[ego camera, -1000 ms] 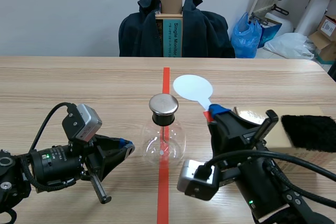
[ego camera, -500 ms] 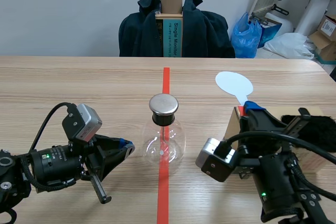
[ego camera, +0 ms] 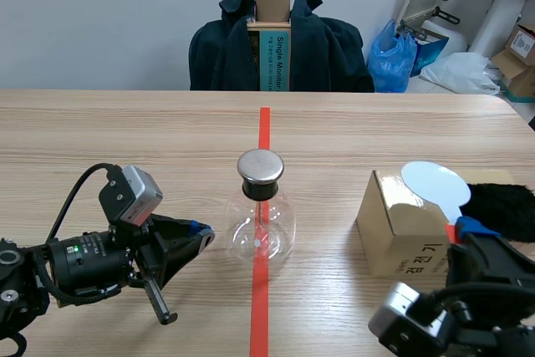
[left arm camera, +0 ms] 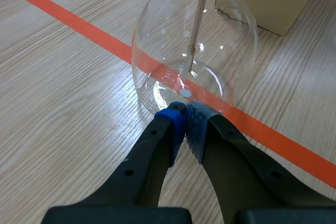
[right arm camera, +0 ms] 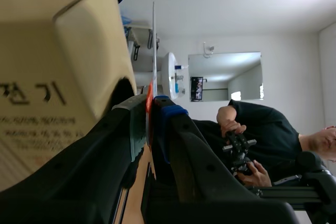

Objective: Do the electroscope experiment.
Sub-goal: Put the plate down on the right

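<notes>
- electroscope [ego camera: 261, 227]: a clear round glass flask was seen upright on the orange-red tape line [ego camera: 264, 131], mid-table, nearer the near edge. It was closed by a metal cap [ego camera: 261, 166], and a thin rod [left arm camera: 196, 19] was hung inside.
- left gripper [left arm camera: 185, 109]: the fingers were pressed pad to pad and nothing was held. The tips were laid low at the flask's left wall, just beside the glass. Contact could not be confirmed.
- right gripper [right arm camera: 152, 109]: the fingers were clamped on the thin red handle of the paddle [ego camera: 435, 183]. It was placed at the near right of the table [ego camera: 125, 140].
- paddle: the white disc was held up over the cardboard box [ego camera: 401, 225]. It was seen edge-on from the right wrist.
- cardboard box: it was set right of the electroscope, well apart from it. A black fur pad [ego camera: 504, 209] was seen on the right end of the box.
- far side: a dark jacket [ego camera: 280, 48] was draped over a chair, and a blue bag [ego camera: 393, 56] was seen to its right.
- a person [right arm camera: 257, 129] in a dark top was seen in the right wrist view, with something held in both hands.
</notes>
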